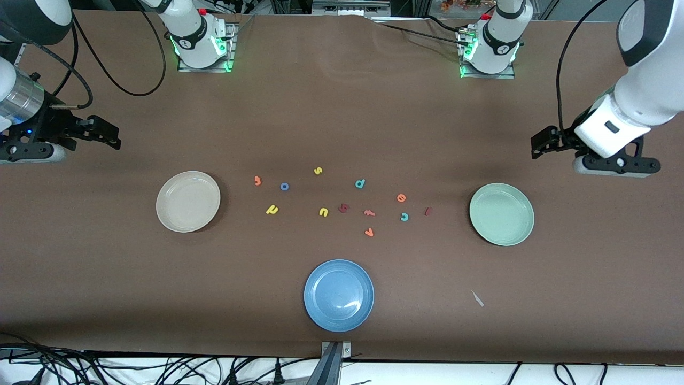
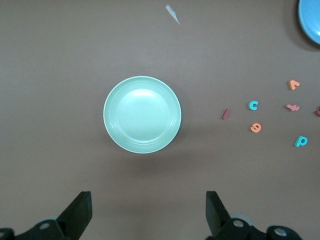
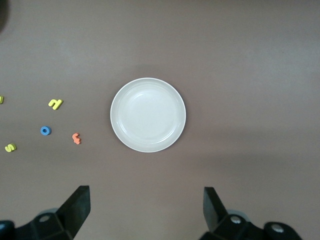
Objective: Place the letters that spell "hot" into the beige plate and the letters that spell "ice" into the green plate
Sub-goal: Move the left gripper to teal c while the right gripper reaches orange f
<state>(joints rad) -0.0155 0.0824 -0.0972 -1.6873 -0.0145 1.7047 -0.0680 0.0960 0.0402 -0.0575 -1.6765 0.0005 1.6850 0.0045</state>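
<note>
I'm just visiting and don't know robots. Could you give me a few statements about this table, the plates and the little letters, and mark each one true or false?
1. The green plate has nothing in it. True.
2. The blue o already lies in the beige plate. False: it lies on the table beside that plate, toward the middle.
3. The left gripper is open, holding nothing, above the table near the green plate. True.
4. The teal c lies nearer the beige plate than the green one. False: it lies close to the green plate.
5. The right gripper holds a letter. False: it is open and holds nothing.
</note>
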